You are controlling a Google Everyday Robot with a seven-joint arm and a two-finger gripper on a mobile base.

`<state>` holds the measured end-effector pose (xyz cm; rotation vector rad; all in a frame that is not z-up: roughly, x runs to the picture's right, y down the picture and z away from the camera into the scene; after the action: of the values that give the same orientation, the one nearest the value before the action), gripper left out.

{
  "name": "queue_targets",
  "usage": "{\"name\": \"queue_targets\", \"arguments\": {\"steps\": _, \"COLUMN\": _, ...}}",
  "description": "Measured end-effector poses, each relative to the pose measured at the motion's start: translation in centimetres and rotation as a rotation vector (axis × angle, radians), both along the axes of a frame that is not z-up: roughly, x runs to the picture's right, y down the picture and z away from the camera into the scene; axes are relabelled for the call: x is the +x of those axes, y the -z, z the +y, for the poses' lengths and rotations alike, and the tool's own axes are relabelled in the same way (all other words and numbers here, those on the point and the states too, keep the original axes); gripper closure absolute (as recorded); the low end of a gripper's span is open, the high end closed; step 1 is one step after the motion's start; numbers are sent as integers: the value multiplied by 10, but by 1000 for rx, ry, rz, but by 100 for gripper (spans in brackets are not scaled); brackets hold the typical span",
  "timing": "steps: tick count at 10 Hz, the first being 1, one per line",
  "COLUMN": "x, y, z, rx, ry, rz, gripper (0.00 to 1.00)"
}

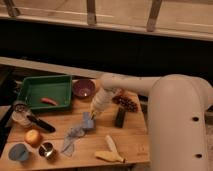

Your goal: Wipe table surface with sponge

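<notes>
You're looking at a lab-style test setup: gripper (93, 116) hovering over wooden table surface (135, 135) crowded with green tray (45, 87), bowl (83, 88), beneath railing (91, 12).
</notes>
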<state>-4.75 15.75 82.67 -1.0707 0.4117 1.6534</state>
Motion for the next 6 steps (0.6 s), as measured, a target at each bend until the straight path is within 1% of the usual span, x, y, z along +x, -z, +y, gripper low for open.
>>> {"name": "queue_targets", "arguments": {"steps": 1, "x": 12, "y": 1, "z": 6, "rx": -13, "ry": -10, "rz": 21, "gripper": 100}}
{"name": "queue_targets", "arguments": {"steps": 2, "x": 29, "y": 1, "z": 11, "rx": -19, "ry": -29, "rz": 54, "gripper": 100}}
{"name": "queue_targets", "arguments": {"steps": 3, "x": 52, "y": 0, "z": 11, "rx": -13, "ry": -46, "rz": 89, "gripper": 100}}
{"name": "queue_targets", "arguments": {"steps": 4, "x": 61, "y": -1, "z": 10, "rx": -9, "ry": -54, "rz": 100, "gripper": 100}}
{"name": "queue_targets", "arguments": {"steps": 5, "x": 69, "y": -3, "z": 3, "rx": 7, "ry": -64, "rz": 103, "gripper": 100}}
{"name": "queue_targets", "arguments": {"steps": 6, "x": 71, "y": -4, "z": -3, "rx": 20, "ry": -73, "rz": 92, "gripper": 100}}
